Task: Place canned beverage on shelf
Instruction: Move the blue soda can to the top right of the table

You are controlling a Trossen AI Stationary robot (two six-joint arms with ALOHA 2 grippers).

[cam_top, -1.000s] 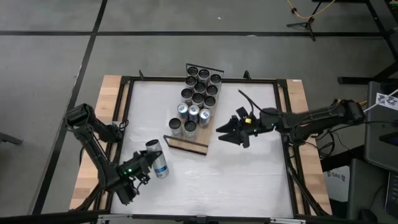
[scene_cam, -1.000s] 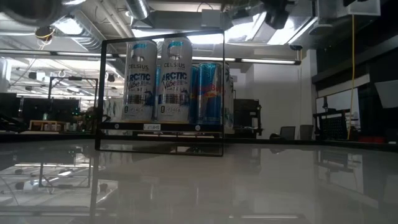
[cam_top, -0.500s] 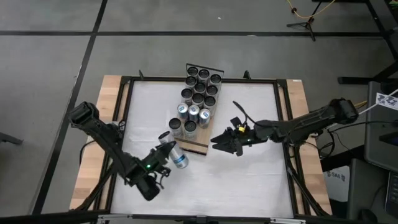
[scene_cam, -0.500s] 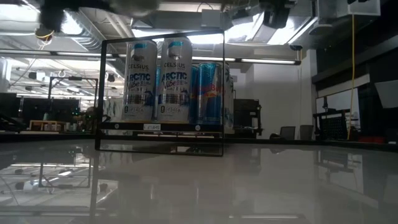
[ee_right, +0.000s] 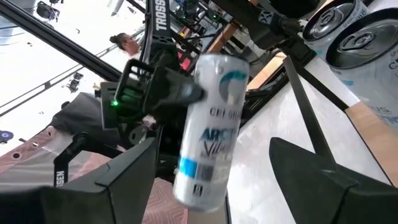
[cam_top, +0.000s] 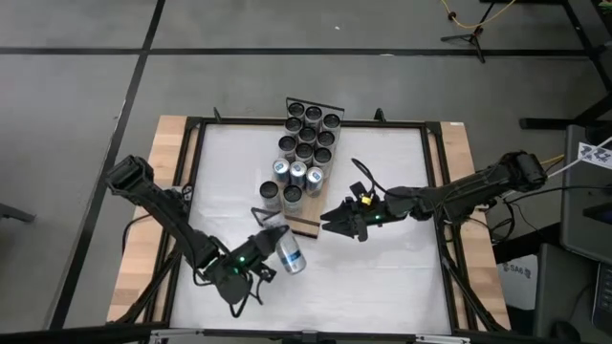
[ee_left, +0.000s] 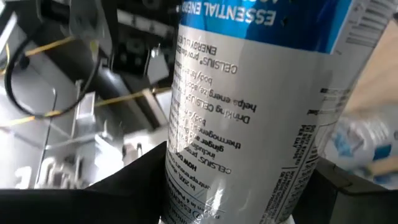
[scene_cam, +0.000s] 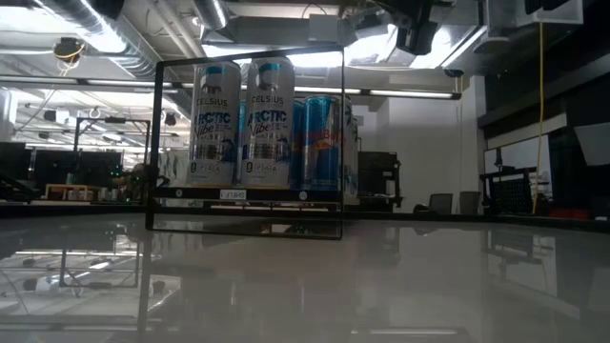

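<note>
A silver and blue beverage can point(cam_top: 290, 254) hangs over the table near its front edge, with my left gripper point(cam_top: 275, 250) shut on it. The right wrist view shows the same can point(ee_right: 211, 130) close ahead. The shelf point(cam_top: 298, 225), a light-wood board with a black wire rail point(scene_cam: 157, 143) at its end, lies in the table's middle. It carries several upright cans point(cam_top: 304, 143), and its near end is bare. My right gripper point(cam_top: 330, 222) stands open just right of the shelf's near end, pointing toward the held can and touching nothing. My left gripper pinches the can's side wall point(ee_left: 186, 180) between its two fingers, toward the can's top end point(ee_right: 205, 81). The fingers come about level from the table's left and lie across the can. The can is lifted clear of the table and tilted.
The white tabletop point(cam_top: 382, 277) has free room at the right and front. Black frame bars point(cam_top: 440, 191) run along its sides. In the low view the shelf's cans point(scene_cam: 250, 124) stand behind the rail. A person point(ee_right: 124, 43) shows far off in the room.
My left gripper has carried the can toward the table's right, to the shelf's near end, rising a little and rolling at the wrist, so that the can has turned. My right gripper has gone a little toward the table's left and near edge, toward the can.
</note>
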